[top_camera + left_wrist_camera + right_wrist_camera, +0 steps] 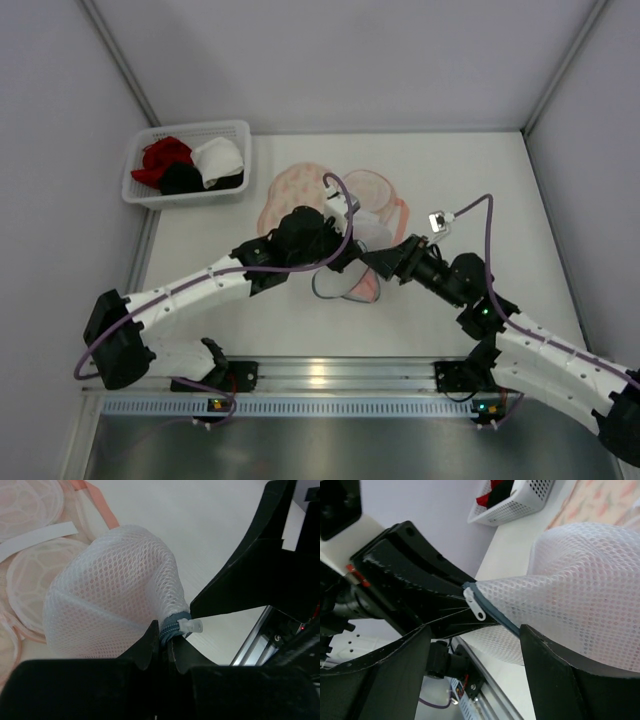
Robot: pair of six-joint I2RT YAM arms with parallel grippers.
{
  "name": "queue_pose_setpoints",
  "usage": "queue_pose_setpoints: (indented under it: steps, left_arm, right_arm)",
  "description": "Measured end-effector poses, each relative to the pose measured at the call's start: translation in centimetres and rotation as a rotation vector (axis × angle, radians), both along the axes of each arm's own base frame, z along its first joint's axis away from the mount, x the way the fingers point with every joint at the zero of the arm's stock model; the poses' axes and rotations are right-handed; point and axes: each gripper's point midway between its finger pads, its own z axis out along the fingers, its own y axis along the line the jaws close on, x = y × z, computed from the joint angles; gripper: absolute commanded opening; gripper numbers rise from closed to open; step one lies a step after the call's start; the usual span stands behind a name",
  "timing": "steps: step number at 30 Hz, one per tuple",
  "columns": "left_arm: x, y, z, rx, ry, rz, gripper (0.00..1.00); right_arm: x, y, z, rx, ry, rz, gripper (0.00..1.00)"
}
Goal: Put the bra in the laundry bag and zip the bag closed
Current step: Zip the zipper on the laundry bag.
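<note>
Looked far from done to me: left gripper [164, 645] pinched the zip end of the white mesh laundry bag [115, 580] at near centre, right gripper [472, 630] spread around the zip pull [474, 605], zip seemingly open, bra [366, 286] apparently the pink outside.

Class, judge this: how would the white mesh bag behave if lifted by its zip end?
Probably springy rather than limp: the mesh bag holds a domed shape though the left gripper pinches only its zip end. Likely light, being open netting.
</note>
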Motion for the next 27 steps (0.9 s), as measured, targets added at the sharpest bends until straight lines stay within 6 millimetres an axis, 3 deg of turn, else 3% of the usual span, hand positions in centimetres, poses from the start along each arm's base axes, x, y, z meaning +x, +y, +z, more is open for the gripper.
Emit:
queue_pose_setpoints:
  steps: [3, 10, 21, 27]
  left_arm:
    - [-0.4, 0.2, -0.4, 0.002, 0.003, -0.005, 0.00]
    - [-0.9, 0.6, -0.3, -0.020, -0.006, -0.008, 0.00]
    - [-0.6, 0.2, 0.5, -0.049, -0.029, -0.009, 0.00]
    - [-0.8, 0.1, 0.4, -0.050, -0.025, -0.018, 0.00]
  right_arm:
    - [0.2, 0.4, -1.2, 0.017, 0.074, 0.003, 0.68]
    - [0.2, 0.2, 1.2, 0.123, 0.055, -0.007, 0.57]
    - [0.3, 0.8, 0.0, 0.108, 0.110, 0.014, 0.60]
    - [0.2, 0.9, 0.0, 0.107, 0.107, 0.018, 0.54]
